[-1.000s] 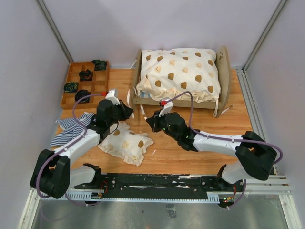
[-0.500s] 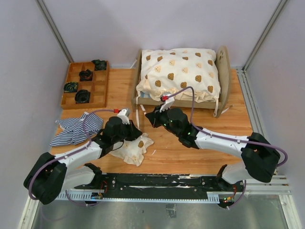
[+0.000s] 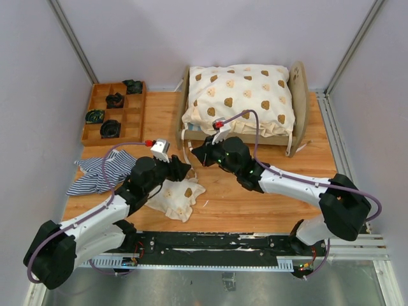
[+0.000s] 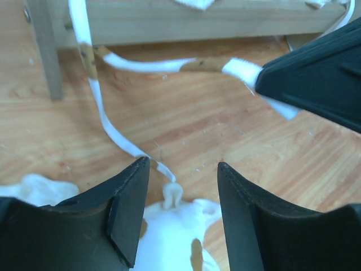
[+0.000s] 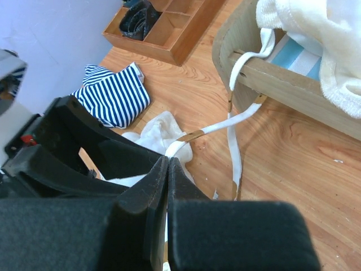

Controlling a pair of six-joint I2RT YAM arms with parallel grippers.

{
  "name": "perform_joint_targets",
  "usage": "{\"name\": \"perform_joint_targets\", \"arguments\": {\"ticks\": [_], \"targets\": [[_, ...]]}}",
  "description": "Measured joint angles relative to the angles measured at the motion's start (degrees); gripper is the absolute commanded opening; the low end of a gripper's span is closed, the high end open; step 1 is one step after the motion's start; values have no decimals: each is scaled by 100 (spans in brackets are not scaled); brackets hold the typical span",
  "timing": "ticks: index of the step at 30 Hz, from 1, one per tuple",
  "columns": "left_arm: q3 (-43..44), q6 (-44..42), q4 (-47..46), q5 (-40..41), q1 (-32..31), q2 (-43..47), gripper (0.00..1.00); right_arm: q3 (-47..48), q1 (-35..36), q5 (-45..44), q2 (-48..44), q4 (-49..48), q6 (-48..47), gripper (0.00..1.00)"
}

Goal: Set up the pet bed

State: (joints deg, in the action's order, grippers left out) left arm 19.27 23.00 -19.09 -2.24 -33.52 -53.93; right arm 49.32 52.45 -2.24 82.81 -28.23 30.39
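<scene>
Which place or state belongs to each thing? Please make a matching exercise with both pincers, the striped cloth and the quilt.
Things:
1. left pincer
2. right pincer
3. striped cloth
4. quilt

Places or states:
A. lies on the pet bed
B. open, holding nothing
C. shut on the white strap
D. crumpled in front of the tray

Pairs: 1-B, 2-C, 3-D, 4-A

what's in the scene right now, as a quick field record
bed: at the back, quilt piled on top
pillow: on the table, front left
left jaws: open, empty, over the pillow's corner
right jaws: shut on a white tie by the bed's front corner
striped cloth: crumpled, left of the pillow
tray: back left, dark items in some compartments
</scene>
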Motion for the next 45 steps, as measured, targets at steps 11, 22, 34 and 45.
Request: {"name": "perform_joint_targets", "arguments": {"ticks": [11,22,34,45], "targets": [[13,-2024,-774,-46,0,-234,59,4,-103,437,203,0,382,0],[-50,-3556,-1875,-503,0,-723,54,4,-168,811,271,-4,549,0],[-365,-3501,-2562,-691,-4,-815,0,7,-367,1200,417,-63,527,24],[-466,-1674,-2791,13,-4,-855,0,46,-774,1982,450,116,-1130,38]]}}
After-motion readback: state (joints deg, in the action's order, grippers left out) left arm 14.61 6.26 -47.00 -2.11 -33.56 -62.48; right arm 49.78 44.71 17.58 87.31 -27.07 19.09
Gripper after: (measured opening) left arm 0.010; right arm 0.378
